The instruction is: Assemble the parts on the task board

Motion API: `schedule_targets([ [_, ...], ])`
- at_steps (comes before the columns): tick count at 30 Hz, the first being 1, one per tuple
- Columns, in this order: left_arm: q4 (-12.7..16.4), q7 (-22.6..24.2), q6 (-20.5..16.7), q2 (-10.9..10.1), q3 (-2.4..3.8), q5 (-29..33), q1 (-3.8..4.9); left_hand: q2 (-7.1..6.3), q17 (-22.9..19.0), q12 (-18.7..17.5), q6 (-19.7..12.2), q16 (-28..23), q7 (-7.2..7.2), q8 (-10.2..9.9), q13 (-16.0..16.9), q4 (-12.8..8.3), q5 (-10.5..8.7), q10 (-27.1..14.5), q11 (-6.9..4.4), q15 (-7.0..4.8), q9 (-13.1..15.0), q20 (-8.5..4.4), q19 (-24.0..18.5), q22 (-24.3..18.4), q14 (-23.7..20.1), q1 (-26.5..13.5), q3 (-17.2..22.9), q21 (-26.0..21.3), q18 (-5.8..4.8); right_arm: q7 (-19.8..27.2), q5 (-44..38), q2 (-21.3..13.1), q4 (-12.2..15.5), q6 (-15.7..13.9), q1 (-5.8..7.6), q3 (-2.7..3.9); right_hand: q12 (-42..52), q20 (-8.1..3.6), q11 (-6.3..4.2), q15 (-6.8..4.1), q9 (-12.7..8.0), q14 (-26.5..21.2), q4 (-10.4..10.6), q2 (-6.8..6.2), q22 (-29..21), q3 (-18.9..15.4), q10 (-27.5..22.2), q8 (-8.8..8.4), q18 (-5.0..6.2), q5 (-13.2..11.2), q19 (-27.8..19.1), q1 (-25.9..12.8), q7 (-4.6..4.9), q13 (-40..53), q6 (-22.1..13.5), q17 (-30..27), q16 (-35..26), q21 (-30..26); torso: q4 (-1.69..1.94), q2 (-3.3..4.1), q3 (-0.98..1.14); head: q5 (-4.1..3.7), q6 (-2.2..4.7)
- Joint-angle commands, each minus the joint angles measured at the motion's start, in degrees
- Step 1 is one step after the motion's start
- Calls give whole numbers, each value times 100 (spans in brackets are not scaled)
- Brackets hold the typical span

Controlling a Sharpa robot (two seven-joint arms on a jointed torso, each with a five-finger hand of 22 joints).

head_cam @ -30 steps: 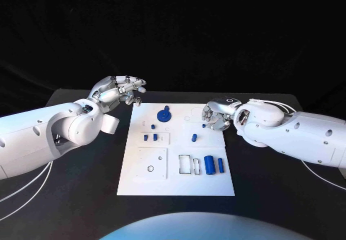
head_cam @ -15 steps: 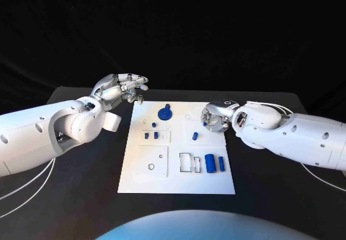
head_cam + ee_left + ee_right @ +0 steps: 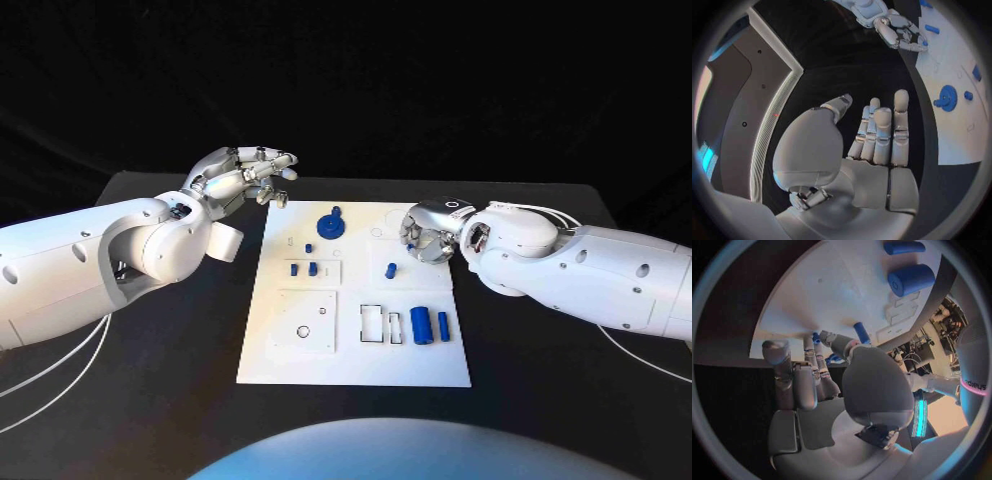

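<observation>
Task board (image 3: 353, 330) with blue parts, left hand (image 3: 248, 176) raised, empty, fingers apart, right hand (image 3: 430, 233) open around small part (image 3: 817, 338).

Bright light on your table, darkness behind it.
You're seeing the flat white rectangular task board (image 3: 353, 300) evenly lit with faint shadows, soft glare on the glossy white arm shells, and your wrist views bending straight edges toward dark circular rims.

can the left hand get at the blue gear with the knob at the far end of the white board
Probably yes: the left hand hovers off the white task board's far left corner, fingers spread, holding nothing, and nothing lies between it and the blue gear.
</observation>
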Motion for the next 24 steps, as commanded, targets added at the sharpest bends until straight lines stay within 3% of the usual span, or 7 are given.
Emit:
schedule_targets([
  [1, 6, -31, 109, 10, 4, 9, 3, 0, 10, 33, -41, 36, 1, 37, 6, -7, 16, -49, 7, 27, -1, -10, 41, -6, -17, 64, -39, 2, 105, -137, -144, 51, -25, 228, -64, -33, -23, -11, -43, 3, 11, 408, 1, 17, -13, 31, 28, 47, -25, 10, -21, 31, -17, -10, 36, 313, 23, -24, 1, 2, 1, 1, -15],
  [14, 20, -83, 158, 0, 4, -28, 4, 3, 17, 35, -64, 40, 7, 44, 7, 0, 23, -65, 12, 32, 0, -7, 44, -8, -15, 70, -47, 2, 105, -323, -409, 83, 15, 588, -100, -39, 137, -78, -172, -92, 155, 389, -37, 58, 100, -20, 303, 227, -19, -26, -66, 122, -155, 144, 347, 296, 99, 36, -6, -4, -3, 2, -61],
  [24, 41, -110, 198, -1, 4, -86, 4, 4, 15, 41, -91, 39, 11, 56, 11, -1, 43, -81, 17, 35, 3, -3, 46, -10, -18, 90, -52, 3, 105, -600, -743, 83, 83, 336, -127, -41, 238, -157, -237, -159, 263, 382, -246, 223, 237, 146, 448, 303, -28, -26, -65, 421, -176, 286, 491, 280, 151, 147, -1, -4, -3, -14, -70],
])
